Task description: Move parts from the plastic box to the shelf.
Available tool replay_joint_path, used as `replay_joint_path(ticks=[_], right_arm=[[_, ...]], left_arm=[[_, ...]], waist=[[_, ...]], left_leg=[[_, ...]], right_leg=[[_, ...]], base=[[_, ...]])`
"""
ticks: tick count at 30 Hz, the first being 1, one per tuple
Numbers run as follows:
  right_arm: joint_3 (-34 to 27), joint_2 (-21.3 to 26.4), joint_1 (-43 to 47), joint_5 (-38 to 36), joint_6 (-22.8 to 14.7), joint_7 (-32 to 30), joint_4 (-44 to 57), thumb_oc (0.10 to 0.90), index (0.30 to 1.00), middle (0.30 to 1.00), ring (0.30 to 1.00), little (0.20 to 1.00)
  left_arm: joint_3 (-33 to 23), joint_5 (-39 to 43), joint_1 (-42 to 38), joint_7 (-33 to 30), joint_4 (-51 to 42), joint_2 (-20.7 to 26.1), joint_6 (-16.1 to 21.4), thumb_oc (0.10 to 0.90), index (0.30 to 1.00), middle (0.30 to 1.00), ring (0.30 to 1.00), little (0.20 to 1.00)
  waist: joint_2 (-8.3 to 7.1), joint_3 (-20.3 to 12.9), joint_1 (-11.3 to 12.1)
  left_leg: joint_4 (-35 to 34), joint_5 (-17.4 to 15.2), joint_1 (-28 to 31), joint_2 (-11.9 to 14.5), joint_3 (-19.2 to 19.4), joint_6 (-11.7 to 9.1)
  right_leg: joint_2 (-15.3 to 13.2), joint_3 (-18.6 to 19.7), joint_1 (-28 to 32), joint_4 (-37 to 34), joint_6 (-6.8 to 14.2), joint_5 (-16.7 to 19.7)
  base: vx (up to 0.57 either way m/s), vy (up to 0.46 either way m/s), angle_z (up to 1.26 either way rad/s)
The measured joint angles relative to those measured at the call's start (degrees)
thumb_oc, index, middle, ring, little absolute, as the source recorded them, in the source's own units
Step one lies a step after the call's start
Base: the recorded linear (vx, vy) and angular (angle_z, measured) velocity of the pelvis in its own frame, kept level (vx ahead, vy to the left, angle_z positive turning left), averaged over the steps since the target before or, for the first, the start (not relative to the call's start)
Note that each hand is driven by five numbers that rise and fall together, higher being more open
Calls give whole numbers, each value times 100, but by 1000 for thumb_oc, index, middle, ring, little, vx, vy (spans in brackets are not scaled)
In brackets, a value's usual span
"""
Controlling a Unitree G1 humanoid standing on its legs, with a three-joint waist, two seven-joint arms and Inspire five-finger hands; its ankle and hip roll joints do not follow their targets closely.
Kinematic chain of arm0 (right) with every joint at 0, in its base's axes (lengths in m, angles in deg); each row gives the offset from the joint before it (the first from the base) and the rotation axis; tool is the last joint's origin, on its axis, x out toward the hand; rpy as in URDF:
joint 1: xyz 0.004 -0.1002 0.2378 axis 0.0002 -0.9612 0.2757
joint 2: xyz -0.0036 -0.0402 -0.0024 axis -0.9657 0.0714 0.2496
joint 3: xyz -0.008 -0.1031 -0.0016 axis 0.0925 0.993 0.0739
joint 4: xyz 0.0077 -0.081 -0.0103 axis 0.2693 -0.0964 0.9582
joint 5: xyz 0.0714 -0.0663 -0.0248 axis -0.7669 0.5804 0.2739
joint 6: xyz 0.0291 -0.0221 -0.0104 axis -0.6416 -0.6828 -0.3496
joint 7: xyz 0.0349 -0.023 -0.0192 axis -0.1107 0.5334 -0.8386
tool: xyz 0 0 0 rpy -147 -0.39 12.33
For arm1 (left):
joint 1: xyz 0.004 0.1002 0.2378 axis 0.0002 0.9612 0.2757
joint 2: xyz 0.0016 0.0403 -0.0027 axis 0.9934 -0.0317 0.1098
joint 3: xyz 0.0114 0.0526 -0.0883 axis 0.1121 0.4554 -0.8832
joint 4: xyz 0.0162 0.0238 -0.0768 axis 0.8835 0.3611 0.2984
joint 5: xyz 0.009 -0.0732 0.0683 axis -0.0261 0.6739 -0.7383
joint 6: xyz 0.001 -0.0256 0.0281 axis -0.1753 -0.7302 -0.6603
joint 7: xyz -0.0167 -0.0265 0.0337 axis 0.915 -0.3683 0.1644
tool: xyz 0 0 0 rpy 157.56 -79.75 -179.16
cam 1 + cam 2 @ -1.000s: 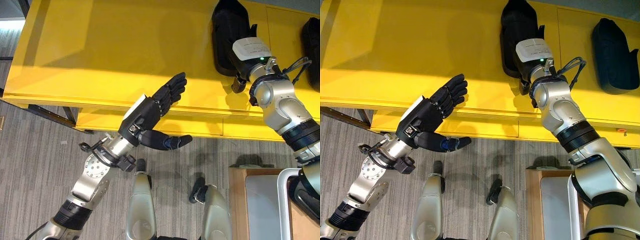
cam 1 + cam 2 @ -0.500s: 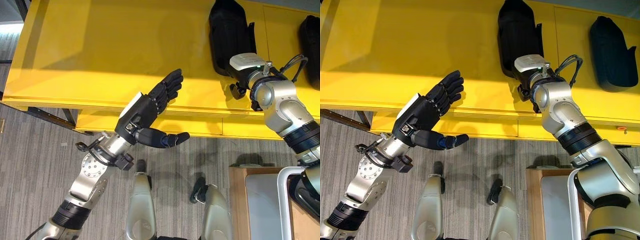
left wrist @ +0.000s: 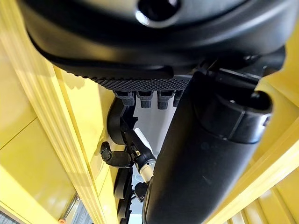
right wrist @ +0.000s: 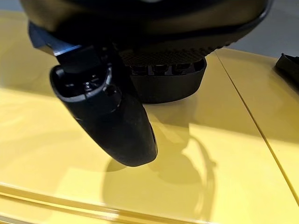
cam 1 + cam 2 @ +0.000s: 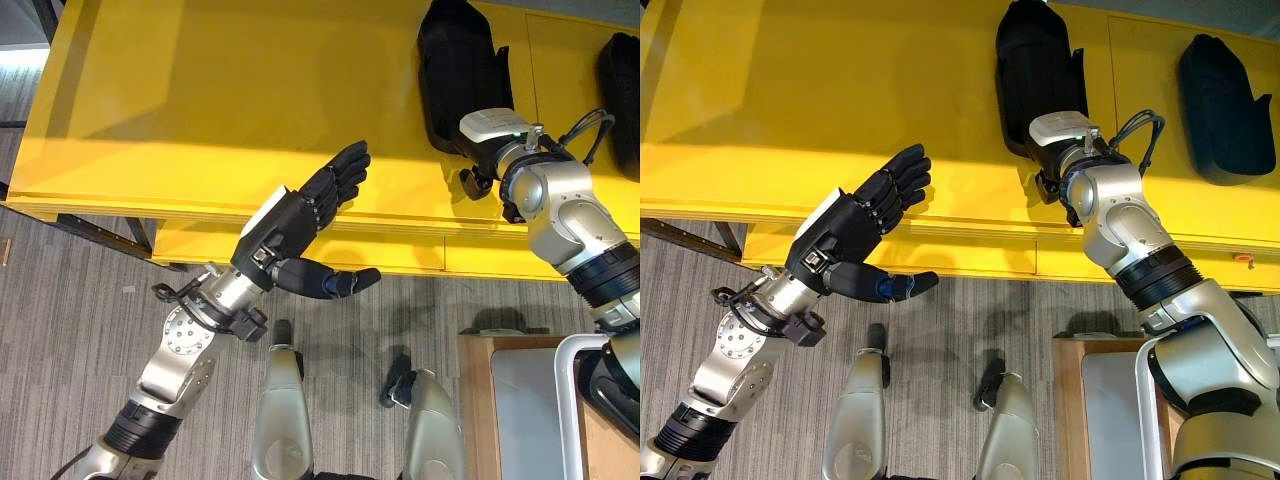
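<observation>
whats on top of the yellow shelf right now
Two black parts lie on the yellow shelf: one just beyond the right hand, another further right. The right hand's fingers are hidden. The left hand hovers open at the front edge.

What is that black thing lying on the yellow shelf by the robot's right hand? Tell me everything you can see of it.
The black part is a long, matte piece, plastic by the look of it, rounded at the far end, with a small tab sticking out on one side. It lies flat on the yellow shelf. The right hand is at its near end, fingers hidden against it, so I cannot tell whether it is gripped. A similar black part lies further right, apart.
</observation>
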Motion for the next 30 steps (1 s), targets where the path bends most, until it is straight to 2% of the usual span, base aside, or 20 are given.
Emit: replay_joint_path(ticks=[30], right_arm=[[-53, -17, -182, 346, 81, -46, 125, 900, 1000, 1000, 1000, 1000]], left_arm=[[-1, 3, 24, 6, 0, 0, -12, 900, 1000, 1000, 1000, 1000]], waist=[[0, 0, -1]], left_leg=[[3, -6, 9, -2, 12, -4]], right_leg=[[4, 30, -7, 9, 3, -9]], base=[[0, 0, 0]])
